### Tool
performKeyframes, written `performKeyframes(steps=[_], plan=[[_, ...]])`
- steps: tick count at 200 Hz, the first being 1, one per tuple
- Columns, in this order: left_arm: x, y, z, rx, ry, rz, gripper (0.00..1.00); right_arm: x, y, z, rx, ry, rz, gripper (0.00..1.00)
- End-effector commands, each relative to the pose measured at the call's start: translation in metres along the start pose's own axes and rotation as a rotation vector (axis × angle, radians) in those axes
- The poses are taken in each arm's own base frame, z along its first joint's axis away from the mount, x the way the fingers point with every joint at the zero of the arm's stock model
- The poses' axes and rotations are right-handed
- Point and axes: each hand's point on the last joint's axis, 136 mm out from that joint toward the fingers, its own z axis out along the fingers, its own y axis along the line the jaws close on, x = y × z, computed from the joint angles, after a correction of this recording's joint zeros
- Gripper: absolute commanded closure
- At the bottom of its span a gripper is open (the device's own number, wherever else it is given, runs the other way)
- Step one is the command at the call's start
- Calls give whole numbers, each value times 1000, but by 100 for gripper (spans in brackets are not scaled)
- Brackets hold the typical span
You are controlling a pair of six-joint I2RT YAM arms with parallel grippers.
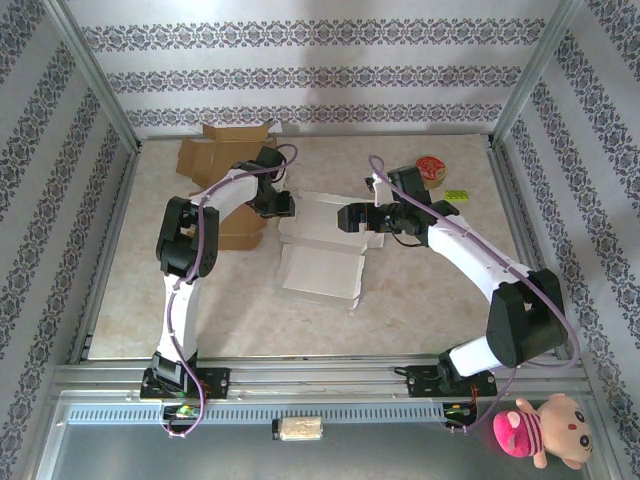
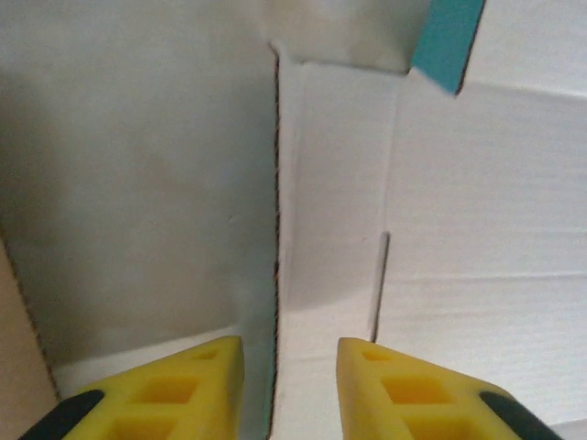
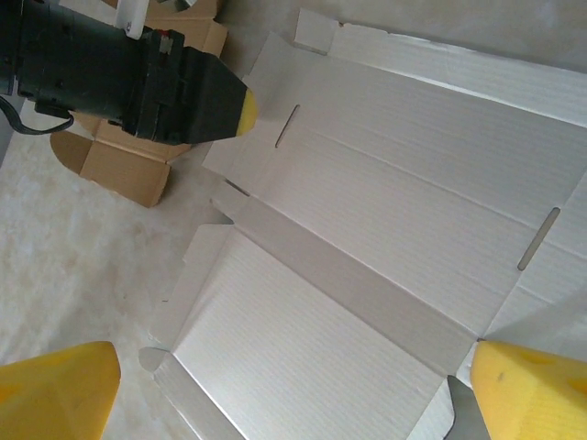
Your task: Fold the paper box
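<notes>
Box (image 1: 320, 255): white blank mostly flat on counter (image 1: 420, 310), folding judged barely begun, walls and flaps left; left tool (image 2: 289, 353) closing at its edge, right tool (image 3: 295, 357) released above.

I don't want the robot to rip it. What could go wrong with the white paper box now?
The left gripper is closing with a thin flap edge of the paper box between its fingers; closing off-centre might crease or tear it. The right gripper hovers open, not holding the box, so the flat sheet could slide towards the brown cardboard when pushed.
</notes>
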Motion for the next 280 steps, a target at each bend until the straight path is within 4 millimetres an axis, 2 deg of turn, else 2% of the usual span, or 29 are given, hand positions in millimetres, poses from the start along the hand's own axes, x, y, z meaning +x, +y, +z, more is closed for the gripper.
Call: performKeyframes(steps=[1,14,57,74,100,115,125,147,166,178,205,242,264,280], plan=[[7,-1,5,1,55,38,84,-9,2,-7,23,-30,-33,2],[7,1,6,-7,59,55,100,-14,3,-9,29,-43,-39,2],[-7,-21,-11,92,-36,189,100,-44,-13,-31,150,-147,-107,2],[-17,-35,-29,147,-116,282,100,-57,-23,-39,204,-199,-206,6],[-27,-51,-58,189,-261,423,100,-79,-22,-49,205,-270,-416,7],[-26,-58,-71,223,-349,504,100,-88,-19,-45,165,-284,-549,7],[-24,-64,-79,250,-410,562,100,-90,-12,-38,103,-262,-623,14],[-18,-72,-91,292,-520,660,100,-98,-1,-23,11,-197,-661,21],[-14,-77,-95,316,-550,702,100,-98,2,-9,-53,-135,-666,29],[-14,-78,-95,320,-551,713,100,-93,3,-1,-96,-98,-661,30],[-12,-79,-96,327,-562,729,100,-87,-7,12,-126,-58,-631,38],[-15,-84,-99,349,-579,726,100,-69,-37,22,-121,19,-532,40],[-15,-82,-97,339,-575,724,100,-59,-57,21,-92,49,-477,53],[-15,-81,-96,334,-572,722,100,-51,-62,19,-93,64,-453,63]])
